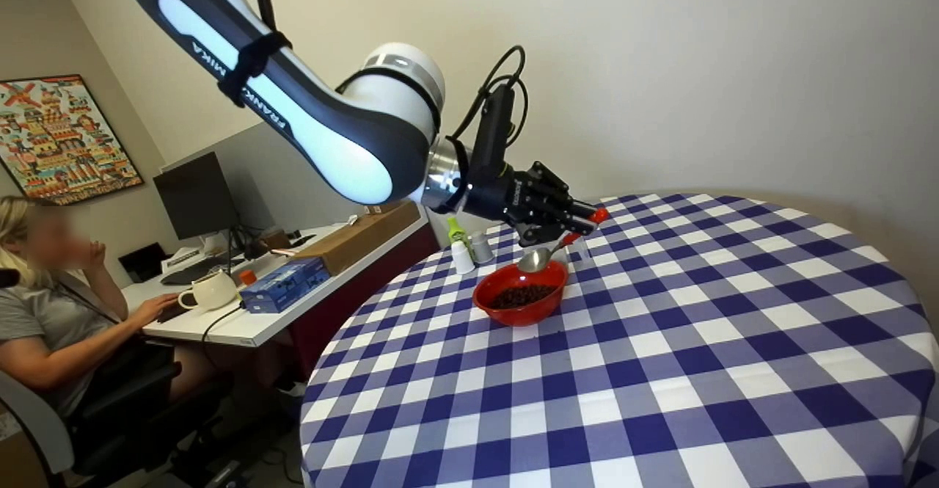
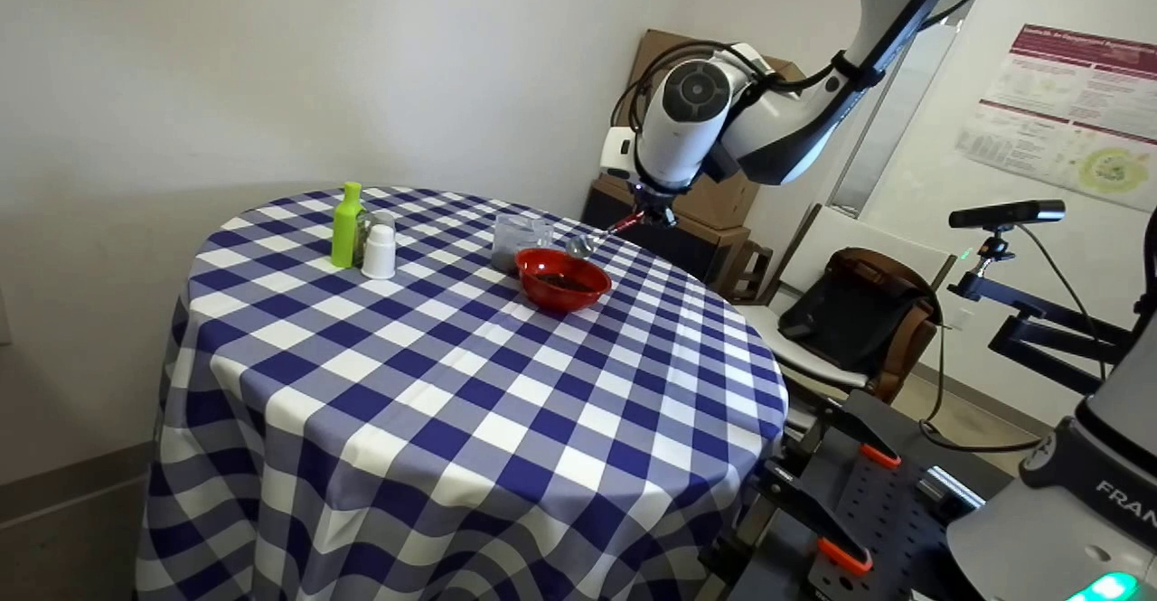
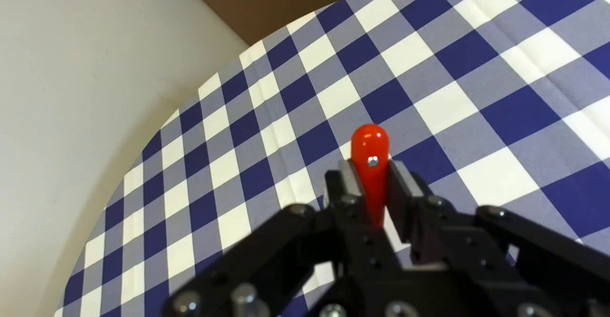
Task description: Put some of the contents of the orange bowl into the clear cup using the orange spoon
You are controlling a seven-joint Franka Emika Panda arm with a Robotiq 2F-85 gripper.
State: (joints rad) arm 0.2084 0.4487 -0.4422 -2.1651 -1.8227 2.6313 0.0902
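Hand (image 3: 376, 182) is clamped on orange spoon (image 1: 537, 258); spoon's head hangs above orange bowl (image 1: 522, 316). Clear cup (image 2: 512, 238) stands just beside bowl.

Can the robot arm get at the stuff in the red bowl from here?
Probably yes: the claw holds the spoon by its red handle, the metal scoop looks close to the open top of the bowl, and nothing visible covers the dark contents.

Clear cup (image 2: 511, 239) partly hidden, face (image 1: 59, 237) blurred
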